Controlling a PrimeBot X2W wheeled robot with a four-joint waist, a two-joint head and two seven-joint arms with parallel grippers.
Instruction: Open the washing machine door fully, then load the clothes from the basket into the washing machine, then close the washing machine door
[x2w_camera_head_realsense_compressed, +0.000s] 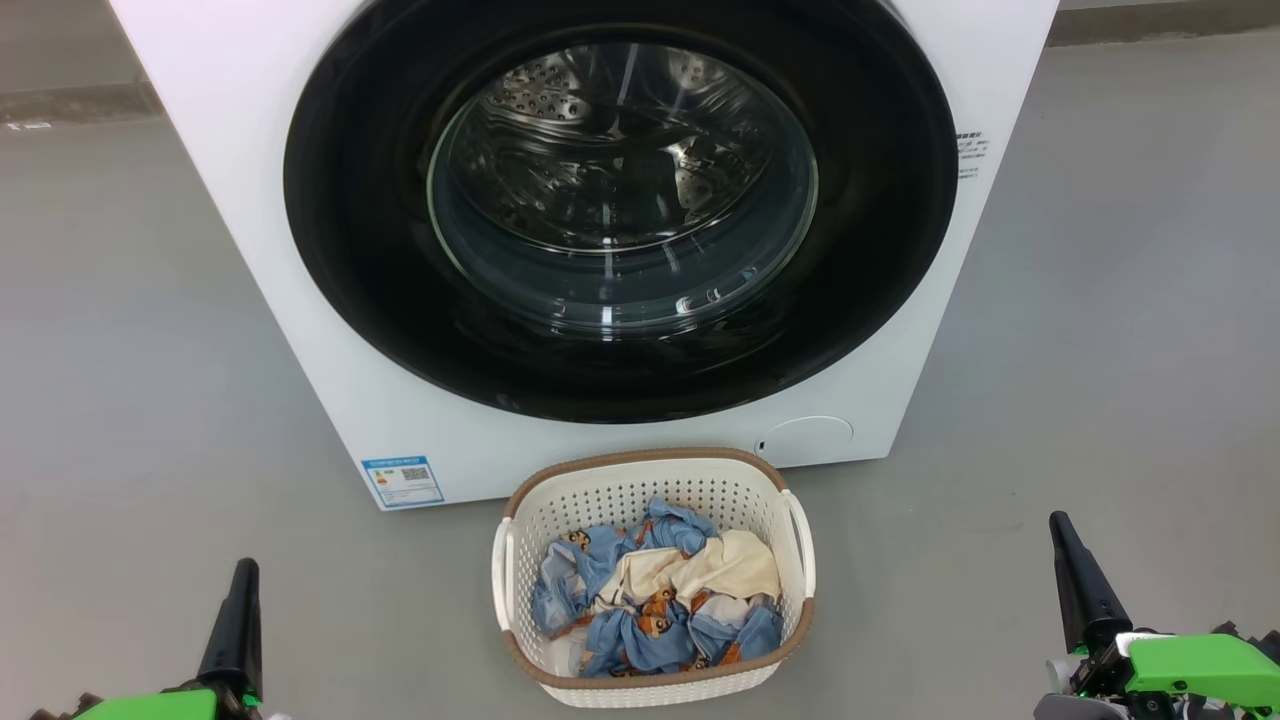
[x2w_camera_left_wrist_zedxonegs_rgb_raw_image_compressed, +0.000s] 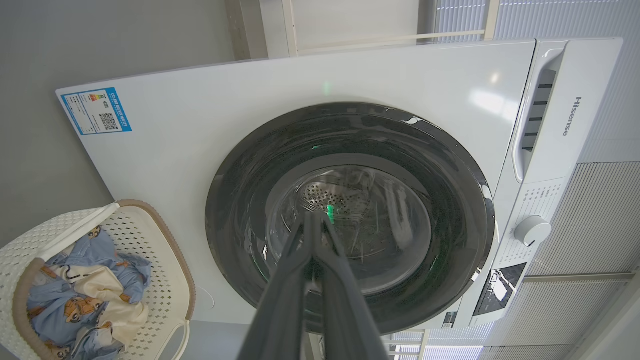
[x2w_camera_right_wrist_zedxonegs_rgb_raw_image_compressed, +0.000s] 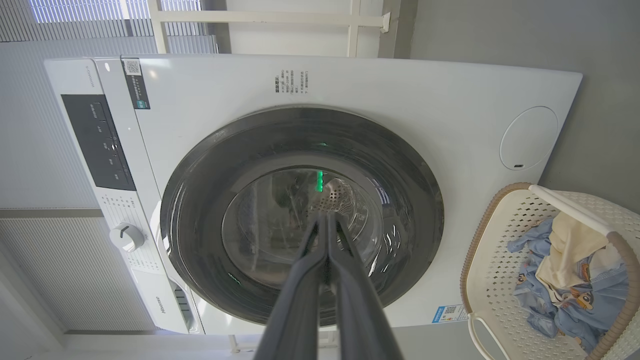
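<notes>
The white washing machine (x2w_camera_head_realsense_compressed: 240, 150) stands ahead with its round black washing machine door (x2w_camera_head_realsense_compressed: 620, 210) shut flat against the front; the steel drum shows through the glass. On the floor before it sits the cream basket (x2w_camera_head_realsense_compressed: 650, 490), holding the clothes (x2w_camera_head_realsense_compressed: 655, 590), blue bear-print fabric and a cream piece. My left gripper (x2w_camera_head_realsense_compressed: 243, 568) is at the lower left and my right gripper (x2w_camera_head_realsense_compressed: 1058, 522) at the lower right, both shut on nothing and well short of the machine. In the wrist views the left gripper (x2w_camera_left_wrist_zedxonegs_rgb_raw_image_compressed: 314, 215) and right gripper (x2w_camera_right_wrist_zedxonegs_rgb_raw_image_compressed: 326, 216) point at the washing machine door (x2w_camera_left_wrist_zedxonegs_rgb_raw_image_compressed: 350, 220) (x2w_camera_right_wrist_zedxonegs_rgb_raw_image_compressed: 300, 215).
Bare grey floor (x2w_camera_head_realsense_compressed: 130, 420) spreads on both sides of the machine and basket. A blue energy label (x2w_camera_head_realsense_compressed: 402, 481) marks the machine's lower left corner. The control panel with a round knob (x2w_camera_left_wrist_zedxonegs_rgb_raw_image_compressed: 532, 230) sits along the machine's top. A wall base runs behind.
</notes>
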